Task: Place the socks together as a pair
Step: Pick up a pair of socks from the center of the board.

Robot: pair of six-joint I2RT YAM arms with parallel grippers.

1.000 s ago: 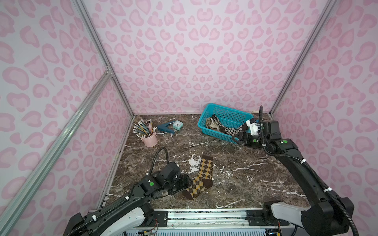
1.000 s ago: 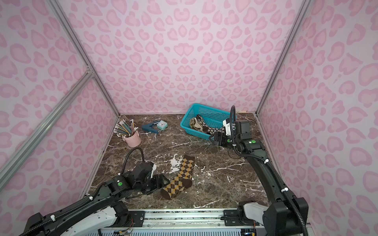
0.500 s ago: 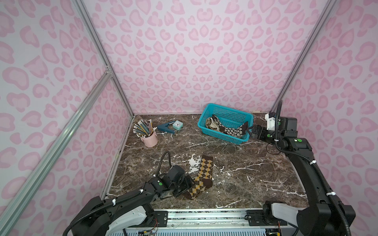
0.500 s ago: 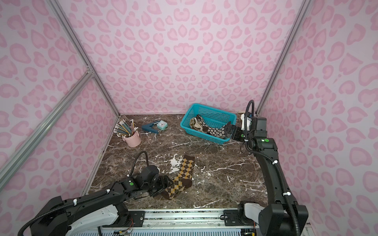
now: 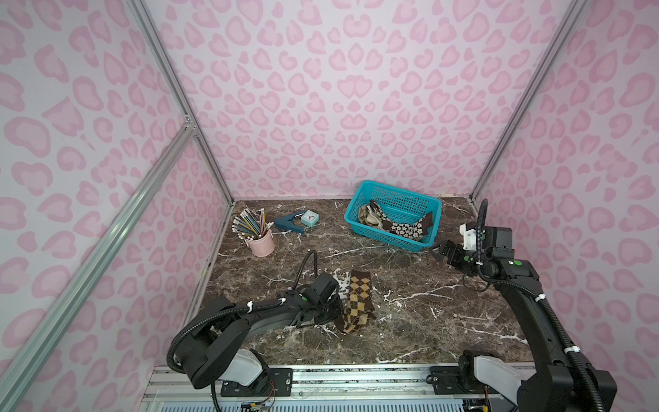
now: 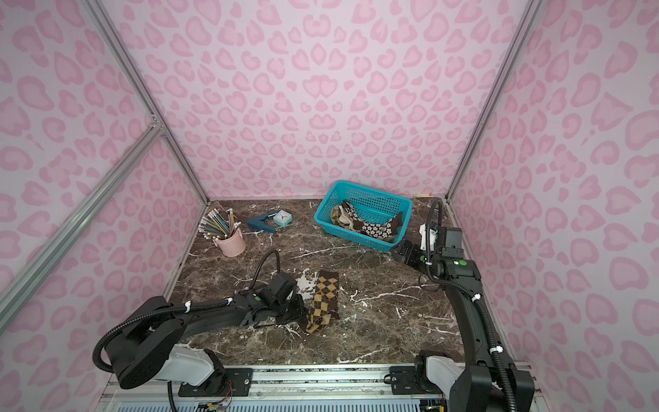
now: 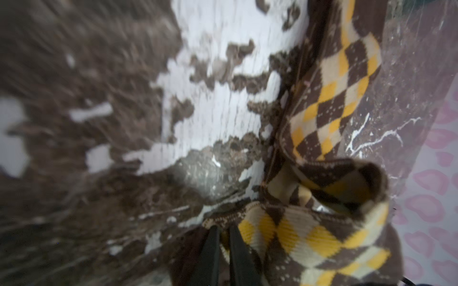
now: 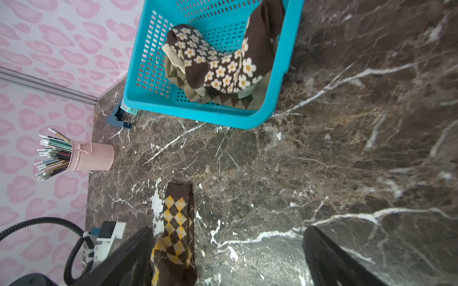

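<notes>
Your pairing is barely begun. The argyle sock [image 5: 358, 303] lies on the counter [image 5: 428, 303] in the near middle, well apart from the basket [image 5: 403, 203] at the far right. The flowered sock [image 5: 406, 228] and a paler sock [image 5: 366, 218] beneath it wait in that basket. The left wrist view shows folded argyle layers, and I cannot tell whether they are one sock or two. A second ago your left tool [image 7: 223, 230] stood spread beside the argyle sock; now it pinches the sock's near end. Your right tool [image 5: 440, 249], jaws wide and empty, has drawn back from the basket's rim to just right of it.
</notes>
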